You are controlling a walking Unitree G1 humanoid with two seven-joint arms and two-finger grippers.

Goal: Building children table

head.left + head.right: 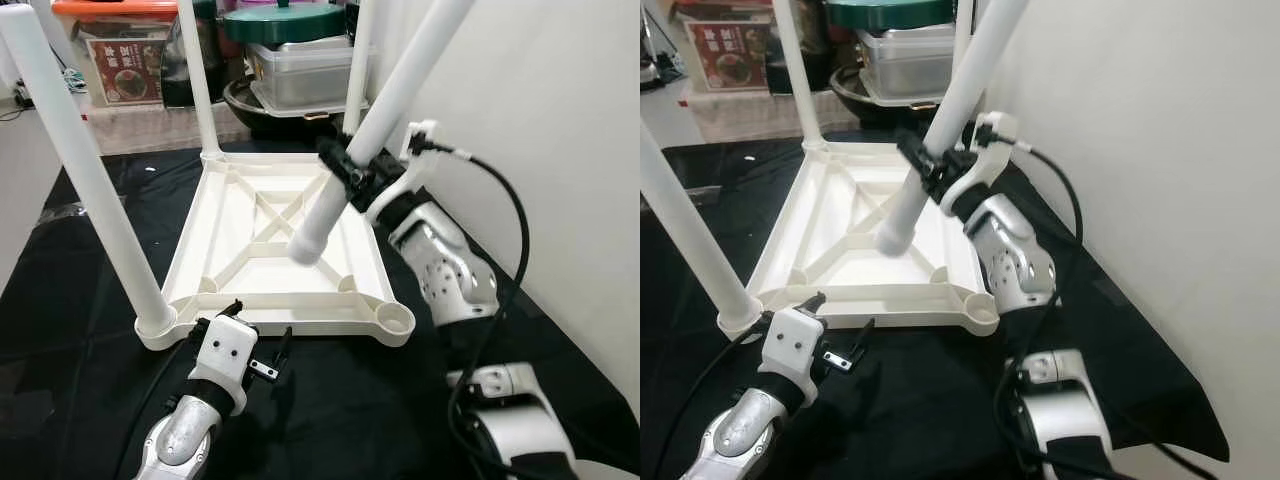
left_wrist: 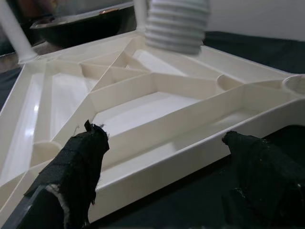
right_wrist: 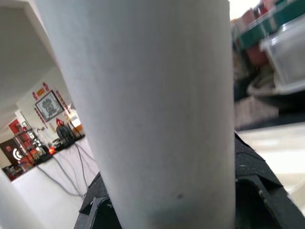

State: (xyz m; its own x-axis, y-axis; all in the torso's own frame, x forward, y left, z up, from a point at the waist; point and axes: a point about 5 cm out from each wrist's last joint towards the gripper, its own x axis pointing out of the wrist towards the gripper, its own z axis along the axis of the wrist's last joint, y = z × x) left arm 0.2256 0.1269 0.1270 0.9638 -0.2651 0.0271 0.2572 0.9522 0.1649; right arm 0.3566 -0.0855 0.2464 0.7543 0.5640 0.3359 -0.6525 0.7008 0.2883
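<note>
Above the upturned cream plastic tabletop (image 1: 270,235), right gripper (image 1: 352,170) fingers are pinching a tilted white cylindrical leg (image 1: 372,135); left gripper (image 1: 258,345) fingers are resting spread at its 6 o'clock edge.

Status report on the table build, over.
Right gripper shut on loose leg, tilted, threaded end over the upturned tabletop. Left gripper open by the near edge. Near right socket unfilled. Nothing blocking.
</note>
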